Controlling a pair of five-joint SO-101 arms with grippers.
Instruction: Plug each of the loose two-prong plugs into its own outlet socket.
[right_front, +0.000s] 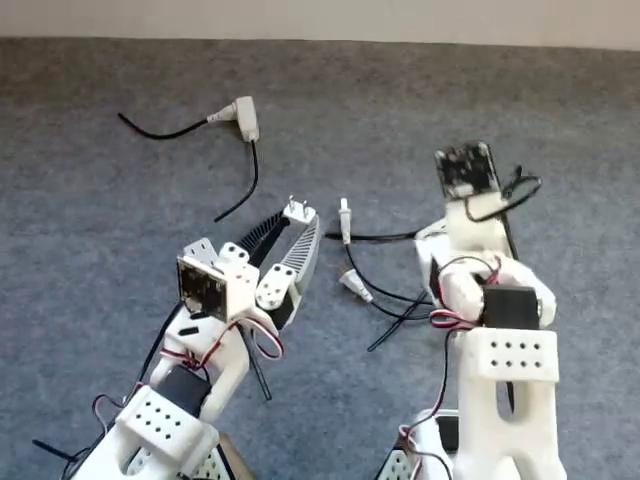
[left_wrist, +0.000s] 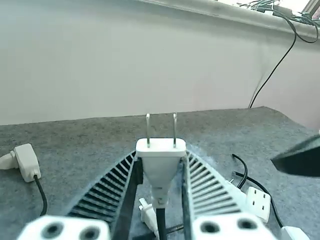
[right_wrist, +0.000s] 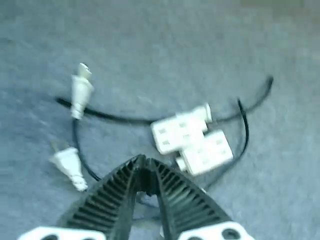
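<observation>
- The counter (right_front: 100, 200) has a grey, carpet-like covering, which I would expect to let light parts skid.
- The left arm (right_front: 190, 390) is angled toward the middle. The right arm (right_front: 505, 370) stands upright over the tangle of black cables (right_front: 395, 300).
- The left gripper (right_front: 300, 225) is pinching a white plug (left_wrist: 161, 160) by its body. The two prongs point outward, away from the wrist, and the cord trails back between the fingers.
- The right gripper (right_wrist: 146, 167) is pressed together with nothing in it that I can make out. It hangs well above the outlet sockets.
- The two outlet sockets (right_wrist: 179, 131) lie side by side and touching, faces up, with cord looped around them.
- A white angled connector (right_front: 245, 118) sits well apart, toward the far left.
- Two loose plugs (right_wrist: 79, 91) lie near the sockets.
- Risks as I see them: nothing pins the sockets, so a push from the prongs could shove them aside. The plug could also twist in the ribbed fingers, or its cord could snag the others.
</observation>
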